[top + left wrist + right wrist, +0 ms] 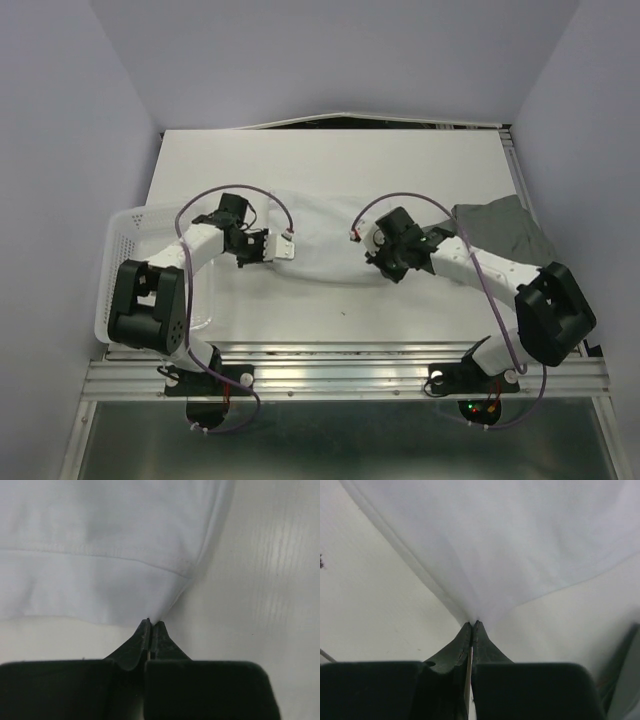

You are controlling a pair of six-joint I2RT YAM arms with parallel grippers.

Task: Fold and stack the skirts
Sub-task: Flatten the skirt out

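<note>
1. The plain white cloth skirt (322, 235) lies spread and unfolded across the middle of the top view, on the white tabletop (330, 160).
2. The left gripper (151, 628) pinches its hemmed corner, and the right gripper (471, 626) pinches the other end of the same edge.
3. The grey pleated skirt (500, 232) lies flat at centre right, with nothing stacked. By my judgement, the folding has barely begun.

Bare white tabletop (330, 160) across the upper frame and a strip at lower centre: passage open. Mid-frame taken by the plain white cloth skirt (325, 230), the left arm (195, 247) and right arm (465, 262) over its ends. White slatted plastic basket (125, 232) blocks the left edge, grey pleated cloth skirt (500, 226) the right
</note>
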